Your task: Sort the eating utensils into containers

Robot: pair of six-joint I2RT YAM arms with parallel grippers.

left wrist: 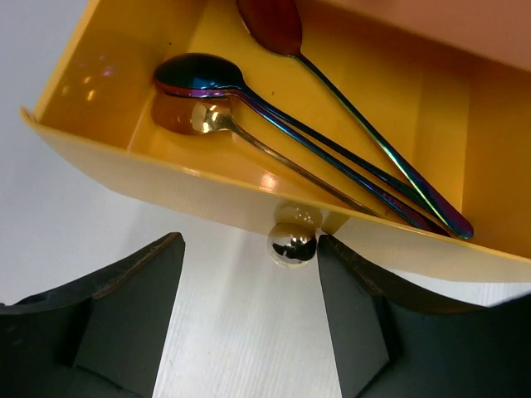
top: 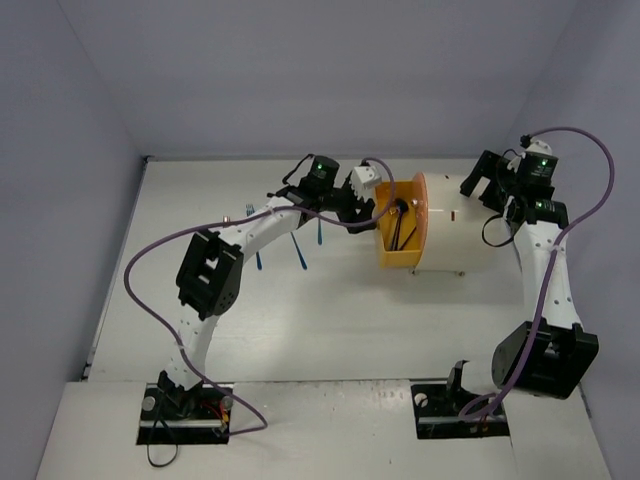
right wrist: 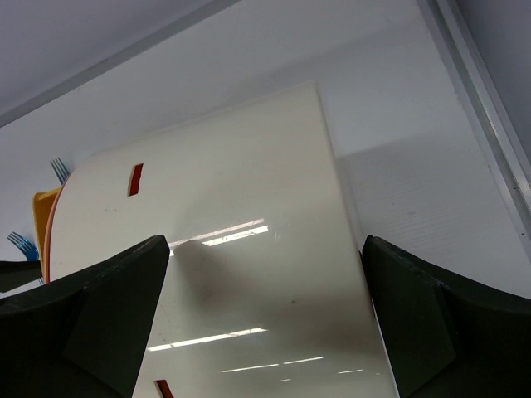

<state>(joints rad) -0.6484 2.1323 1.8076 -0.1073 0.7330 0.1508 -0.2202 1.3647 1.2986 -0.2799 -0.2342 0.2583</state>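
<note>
The orange drawer (left wrist: 249, 195) of the white cylinder cabinet (top: 455, 235) stands pulled out. Spoons lie in it: a blue-purple spoon (left wrist: 197, 73), a gold spoon (left wrist: 207, 118) and a dark red spoon (left wrist: 272, 23). My left gripper (left wrist: 250, 242) is open in front of the drawer. The drawer's gold knob (left wrist: 291, 243) sits between the jaws, close against the right finger (left wrist: 348, 307). My right gripper (right wrist: 264, 243) is open wide, its fingers straddling the cabinet's white body (right wrist: 249, 282) at its far right end. Blue utensils (top: 300, 250) and a gold fork (top: 249, 211) lie on the table left of the drawer.
The left arm (top: 210, 275) reaches across the loose utensils. Blue fork tines (right wrist: 58, 168) show past the cabinet in the right wrist view. The table's back wall edge (top: 300, 157) runs close behind both grippers, and the right wall stands near the right arm (top: 545, 270).
</note>
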